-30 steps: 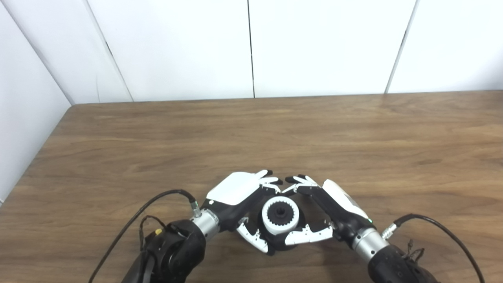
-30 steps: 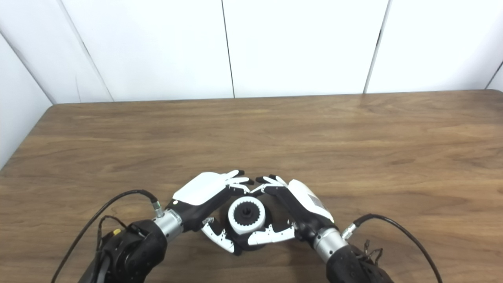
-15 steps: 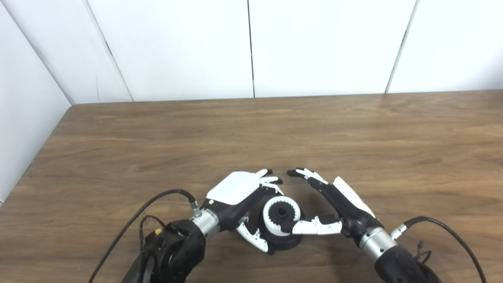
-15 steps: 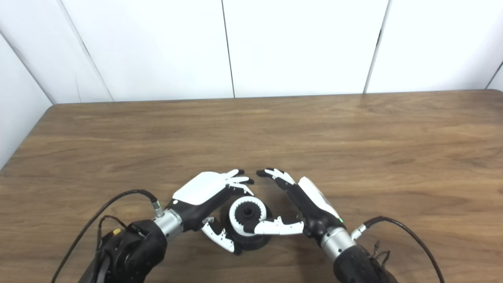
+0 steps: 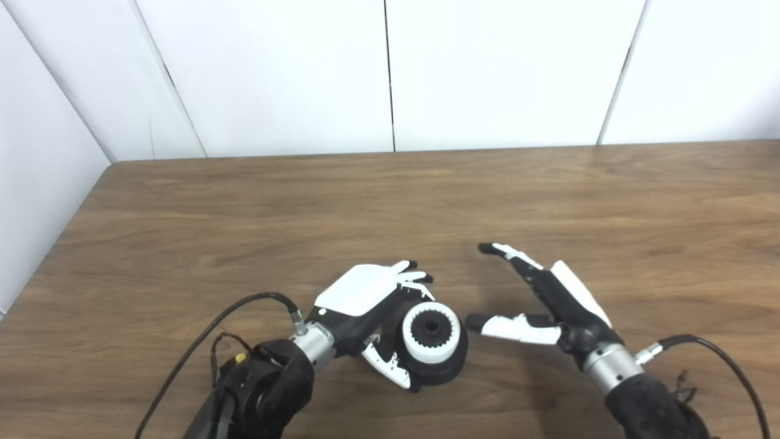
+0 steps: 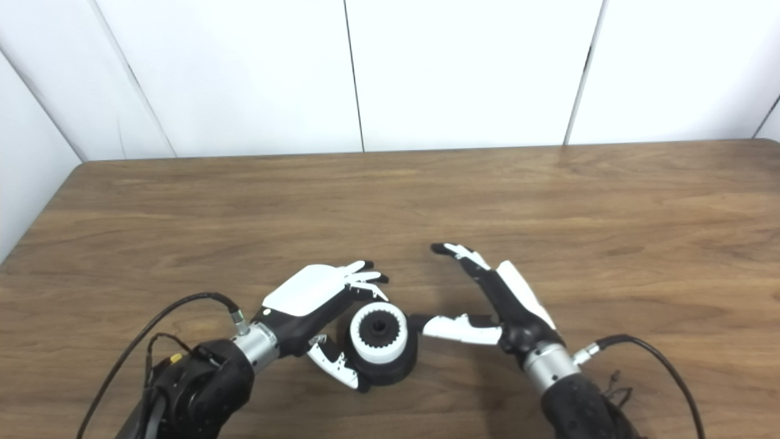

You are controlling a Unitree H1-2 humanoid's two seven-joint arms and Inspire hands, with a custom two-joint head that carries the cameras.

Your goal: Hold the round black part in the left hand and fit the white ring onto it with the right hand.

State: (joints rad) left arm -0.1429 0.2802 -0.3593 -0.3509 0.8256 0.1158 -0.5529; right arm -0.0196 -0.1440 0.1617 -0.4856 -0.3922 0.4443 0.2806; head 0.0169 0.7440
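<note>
Here the left hand [image 5: 365,305] curls around the round black part [image 5: 448,363], fingers over its far side and thumb under its near side, holding it low over the table [image 5: 244,207] near the front edge. The white ring [image 5: 430,332] sits seated on top of the black part, its toothed inner bore facing up. The right hand [image 5: 551,305] is spread and holds nothing; it stands just to the right of the part, apart from it, with its thumb pointing toward the ring and its fingers extended away from the robot.
</note>
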